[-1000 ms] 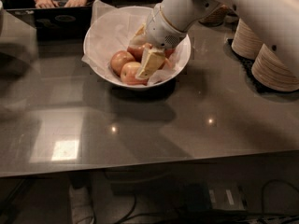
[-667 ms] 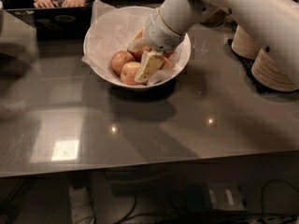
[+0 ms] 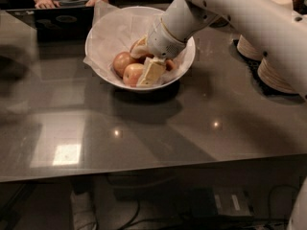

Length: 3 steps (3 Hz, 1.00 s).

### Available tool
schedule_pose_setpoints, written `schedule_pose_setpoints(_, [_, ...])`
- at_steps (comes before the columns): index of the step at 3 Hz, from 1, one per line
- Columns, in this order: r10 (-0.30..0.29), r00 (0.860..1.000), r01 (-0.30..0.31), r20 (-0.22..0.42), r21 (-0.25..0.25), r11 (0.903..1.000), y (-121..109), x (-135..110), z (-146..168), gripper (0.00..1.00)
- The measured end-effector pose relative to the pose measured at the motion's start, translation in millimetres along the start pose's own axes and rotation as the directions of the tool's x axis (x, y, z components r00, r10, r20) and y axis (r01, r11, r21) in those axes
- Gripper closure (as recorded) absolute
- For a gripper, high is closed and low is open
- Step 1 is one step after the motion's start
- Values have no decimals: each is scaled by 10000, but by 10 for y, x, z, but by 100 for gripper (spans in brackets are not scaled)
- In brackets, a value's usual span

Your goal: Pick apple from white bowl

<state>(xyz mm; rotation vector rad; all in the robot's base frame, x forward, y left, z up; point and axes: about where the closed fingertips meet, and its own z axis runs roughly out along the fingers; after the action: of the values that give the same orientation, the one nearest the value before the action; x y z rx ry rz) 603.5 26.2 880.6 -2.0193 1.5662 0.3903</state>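
The white bowl (image 3: pixel 103 32), lined with crumpled white paper, stands at the far middle of the dark glossy table. Reddish-yellow apples lie in it: one (image 3: pixel 122 61) at the left, one (image 3: pixel 132 74) at the front. More are hidden under the arm. My gripper (image 3: pixel 147 67) reaches down into the bowl from the right on the white arm (image 3: pixel 230 8). Its cream tip rests beside the front apple, touching or nearly touching it.
Stacks of beige paper plates (image 3: pixel 276 68) stand at the right on a dark mat. A person's hands rest at a dark laptop (image 3: pixel 57 20) on the far edge, just left of the bowl. The table's front edge (image 3: pixel 144 169) runs across below.
The gripper has sunk slightly lower and a little left into the bowl, closer against the front apple. The bowl and apples have not moved.
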Motion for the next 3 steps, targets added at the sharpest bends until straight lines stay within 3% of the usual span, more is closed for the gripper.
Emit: schedule_pose_setpoints(3, [108,9999,-107,23,-167,9998,-9,-41,-32,49])
